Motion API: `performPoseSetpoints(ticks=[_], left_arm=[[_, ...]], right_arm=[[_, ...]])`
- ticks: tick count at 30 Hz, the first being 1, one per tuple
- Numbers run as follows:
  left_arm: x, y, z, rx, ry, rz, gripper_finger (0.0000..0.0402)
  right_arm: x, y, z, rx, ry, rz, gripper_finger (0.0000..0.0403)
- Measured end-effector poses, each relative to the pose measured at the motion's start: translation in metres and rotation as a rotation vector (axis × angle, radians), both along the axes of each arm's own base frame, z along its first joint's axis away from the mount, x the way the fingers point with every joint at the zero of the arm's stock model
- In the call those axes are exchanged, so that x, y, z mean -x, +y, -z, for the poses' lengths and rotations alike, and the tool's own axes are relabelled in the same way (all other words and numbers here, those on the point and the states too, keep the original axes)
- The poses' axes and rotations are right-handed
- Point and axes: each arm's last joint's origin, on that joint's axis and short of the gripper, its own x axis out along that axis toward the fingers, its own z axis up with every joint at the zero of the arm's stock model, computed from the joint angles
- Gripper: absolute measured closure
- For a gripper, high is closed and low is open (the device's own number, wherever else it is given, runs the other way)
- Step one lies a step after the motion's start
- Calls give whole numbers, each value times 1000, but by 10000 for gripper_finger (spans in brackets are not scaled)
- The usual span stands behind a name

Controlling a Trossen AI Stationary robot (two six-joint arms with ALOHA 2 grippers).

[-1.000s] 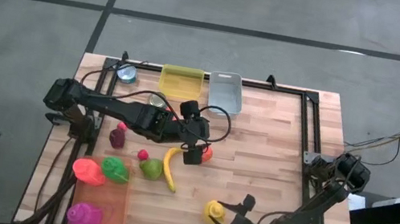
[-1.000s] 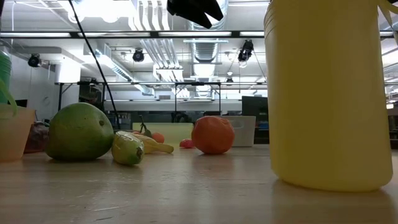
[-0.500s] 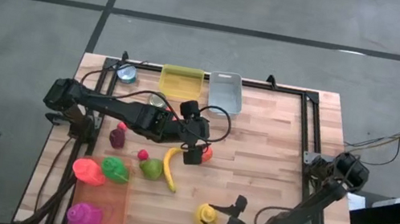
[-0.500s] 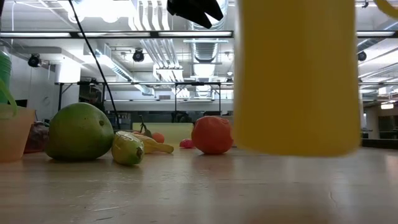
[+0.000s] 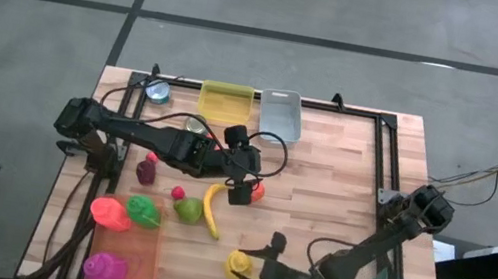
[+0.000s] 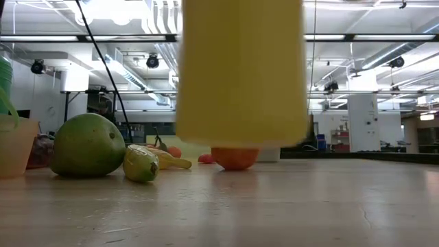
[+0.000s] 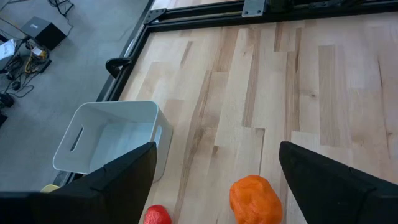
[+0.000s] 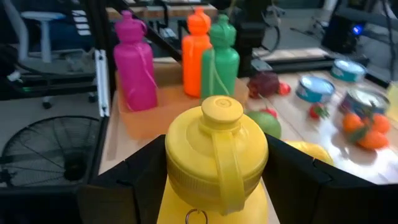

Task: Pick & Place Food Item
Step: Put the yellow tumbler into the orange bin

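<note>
Two arms work over the wooden desk [image 5: 341, 196]. The right end effector [image 5: 246, 269] is positioned near the front edge of the desk, with its fingers clamped on either side of a yellow bottle [image 5: 238, 263]. In the right wrist view the bottle's cap and carry loop sit between the two dark fingers [image 8: 134, 177]. In the low view the yellow bottle's base hangs clear of the desk surface, with a gap visible beneath it.

The left end effector [image 5: 244, 181] hovers above the middle of the desk with its fingers spread apart and holding nothing. An orange fruit [image 7: 255, 199] lies on the desk below it, with a small red item [image 7: 157, 215] nearby.

Positions of other items:
- A yellow bin [image 5: 225, 101] and a clear bin [image 5: 280, 112] stand side by side at the rear edge of the desk.
- A banana [image 5: 211, 210] lies near the centre, just beside a green pear [image 5: 187, 209].
- A dark purple item [image 5: 145, 172] lies left of the banana.
- An orange tray [image 5: 142, 256] at the front left corner carries three bottles: orange [image 5: 110, 214], green [image 5: 144, 211] and magenta [image 5: 104, 267].
- A tin can [image 5: 158, 92] stands at the rear left, beside the yellow bin.
</note>
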Motion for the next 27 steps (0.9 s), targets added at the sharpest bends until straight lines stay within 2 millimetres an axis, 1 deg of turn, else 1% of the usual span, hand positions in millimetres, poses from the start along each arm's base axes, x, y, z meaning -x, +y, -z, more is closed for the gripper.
performPoseSetpoints(ticks=[9, 13, 18, 27], left_arm=[[0, 0, 0, 0, 0, 0, 59], [0, 0, 0, 0, 0, 0, 59], [0, 0, 0, 0, 0, 0, 59], [0, 0, 0, 0, 0, 0, 59]], right_arm=[[-13, -9, -5, -28, -21, -102, 182], [-24, -9, -1, -8, -75, -128, 182], [-43, -9, 13, 68, -70, -196, 182], [-86, -6, 20, 72, -67, -321, 182]])
